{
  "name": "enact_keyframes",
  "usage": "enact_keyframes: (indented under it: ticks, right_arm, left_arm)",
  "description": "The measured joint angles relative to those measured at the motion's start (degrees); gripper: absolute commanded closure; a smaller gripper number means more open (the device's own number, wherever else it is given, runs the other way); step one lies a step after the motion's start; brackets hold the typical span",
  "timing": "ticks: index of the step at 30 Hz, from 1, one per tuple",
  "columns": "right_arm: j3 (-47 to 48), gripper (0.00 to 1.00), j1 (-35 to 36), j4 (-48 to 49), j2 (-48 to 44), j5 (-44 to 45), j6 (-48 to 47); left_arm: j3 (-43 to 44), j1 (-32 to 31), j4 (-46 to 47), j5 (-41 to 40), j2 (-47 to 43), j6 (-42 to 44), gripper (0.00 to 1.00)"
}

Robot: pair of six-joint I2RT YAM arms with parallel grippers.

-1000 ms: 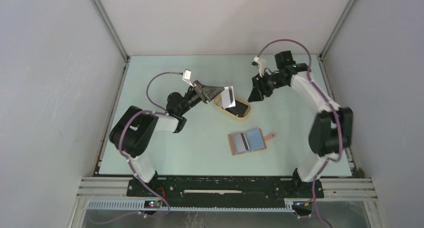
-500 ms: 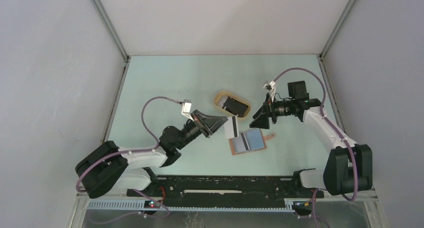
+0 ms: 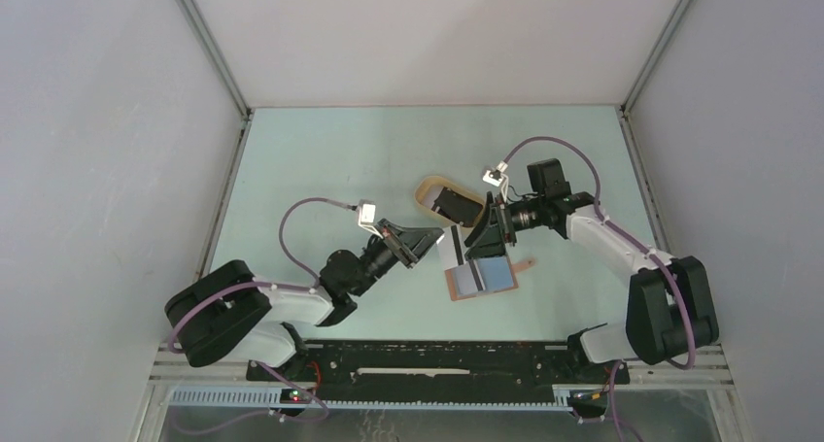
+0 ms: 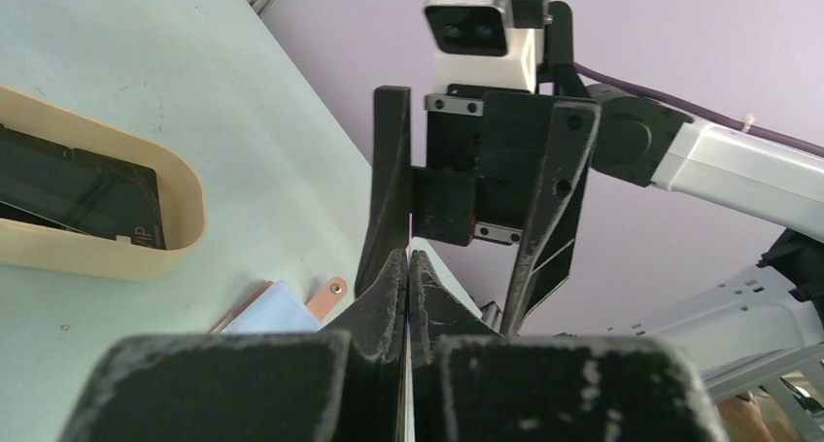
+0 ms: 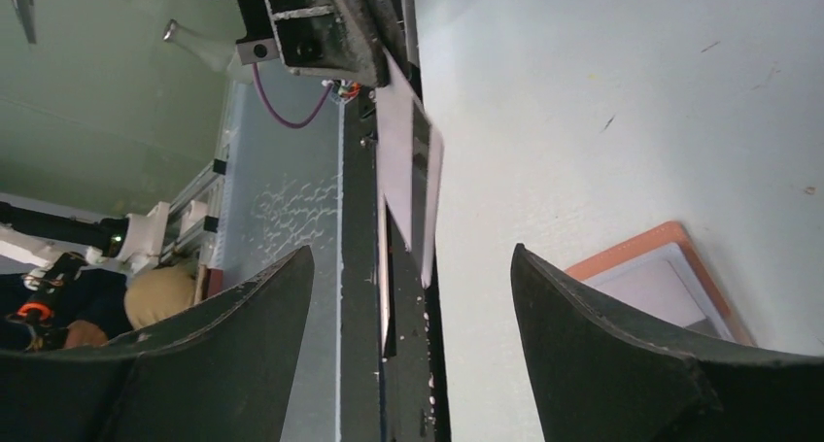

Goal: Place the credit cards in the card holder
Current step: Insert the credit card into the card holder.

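Pale green table (image 3: 321,170) sits inside grey walls, with both arms reaching toward its middle. The card holder (image 3: 481,275) lies open and flat there, blue inner pockets up, its snap tab (image 3: 526,263) sticking out on the right edge. A grey card (image 3: 469,278) with a dark stripe lies on the holder's left half.

At the holder's far left corner, the left gripper (image 3: 439,241) is clamped shut on a white card (image 3: 451,253) with a dark stripe, pinching it by one end. From above, the card's lower end overlaps that corner of the holder. It is held well clear of the leather. The left wrist view shows the two fingers (image 4: 389,296) pressed together with the card edge-on between them, barely visible.

The right gripper (image 3: 479,240) hovers just beyond the holder's far edge, facing the left gripper, jaws spread wide and holding nothing. In the right wrist view its fingers (image 5: 622,364) stand either side of the white card (image 5: 413,170) without touching it, and the holder (image 5: 670,277) shows at the lower right.

An oval beige tray (image 3: 425,197) rests farther back from the holder, just behind the two grippers. A black card (image 3: 453,205) lies inside it, also seen in the left wrist view (image 4: 78,189) behind the tray's wall (image 4: 185,209).
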Motion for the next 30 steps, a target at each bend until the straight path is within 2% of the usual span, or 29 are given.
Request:
enact_keyframes:
  ticks: [3, 5, 7, 9, 10, 12, 16, 19, 20, 26, 28, 30]
  right_arm:
    - [0.0, 0.25, 1.51, 2.36, 1.81, -0.02, 2.93]
    - [0.0, 0.36, 2.36, 3.52, 2.32, -0.11, 4.55]
    - [0.0, 0.54, 3.28, 4.96, 2.45, -0.7, 6.36]
    - [0.0, 0.81, 4.04, 6.36, 2.54, -1.51, 7.72]
    - [0.02, 0.88, 4.33, 6.86, 2.67, -1.99, 8.26]
    - [0.13, 0.98, 4.7, 7.89, 3.28, -3.02, 9.6]
    - [1.33, 1.0, 4.76, 5.35, 4.7, -4.81, 8.0]
    - [4.31, 1.0, 4.79, -1.77, 4.79, -4.81, 0.0]
    - [5.57, 1.0, 4.87, -4.55, 4.79, -4.7, -3.3]
    - [9.05, 1.0, 6.19, -16.41, 4.76, -2.75, -17.09]
    - [9.64, 1.0, 6.62, -19.67, 4.76, -1.95, -20.17]
    - [9.9, 1.0, 7.04, -21.59, 4.76, -1.55, -22.25]
  left_arm:
    - [0.0, -0.52, 0.48, -0.31, 0.0, -0.09, 1.0]
    - [0.0, -0.72, 0.9, -0.48, 0.0, -0.13, 1.0]
    - [0.0, -1.03, 1.27, -0.81, 0.0, -0.39, 1.0]
    - [0.0, -1.44, 1.7, -0.9, 0.02, -0.57, 0.99]
    - [0.0, -1.64, 1.92, -0.85, 0.02, -0.57, 0.97]
    - [0.0, -1.86, 2.19, -0.81, 0.0, -0.59, 0.81]
    - [-0.13, -1.88, 1.97, -0.63, -0.68, 0.04, 0.39]
    - [-2.16, -1.84, 0.92, 0.94, -5.46, 1.88, 0.04]
    - [-3.04, -1.79, 0.42, 1.66, -7.5, 2.78, 0.01]
    - [-6.51, 1.81, -7.08, 11.04, -20.59, 5.25, 0.01]
    - [-6.49, 2.84, -10.08, 14.32, -22.67, 5.64, 0.05]
    - [-6.49, 3.26, -13.55, 16.85, -23.91, 6.1, 0.14]
